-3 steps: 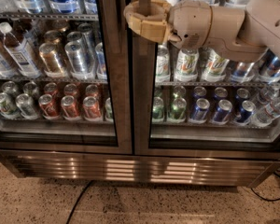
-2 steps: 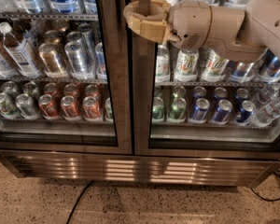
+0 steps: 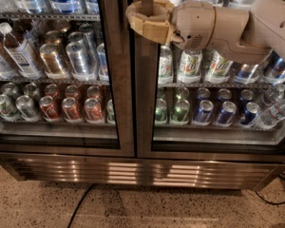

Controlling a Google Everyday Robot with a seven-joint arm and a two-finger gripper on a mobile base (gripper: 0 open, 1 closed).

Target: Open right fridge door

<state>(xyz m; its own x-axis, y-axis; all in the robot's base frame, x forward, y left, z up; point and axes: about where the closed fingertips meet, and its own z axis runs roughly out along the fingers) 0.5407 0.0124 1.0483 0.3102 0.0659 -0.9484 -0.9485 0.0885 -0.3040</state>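
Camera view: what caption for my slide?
Robot's tan gripper at the inner frame of the closed glass-paned dark-metal right fridge door.

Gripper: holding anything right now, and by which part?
Yes. The gripper is wrapped around the right fridge door, on the vertical metal bar at its left edge, beside the centre seam.

Only one camera here, so no overlap between views. It sits up high and close, facing the fridge front and tilted down, catching the bottom grille [image 3: 142, 171] and a strip of speckled floor [image 3: 33, 205]. The arm [image 3: 242, 27] comes in from upper right, with the gripper [image 3: 145, 18] top centre, at the left frame of the right fridge door [image 3: 213, 109].
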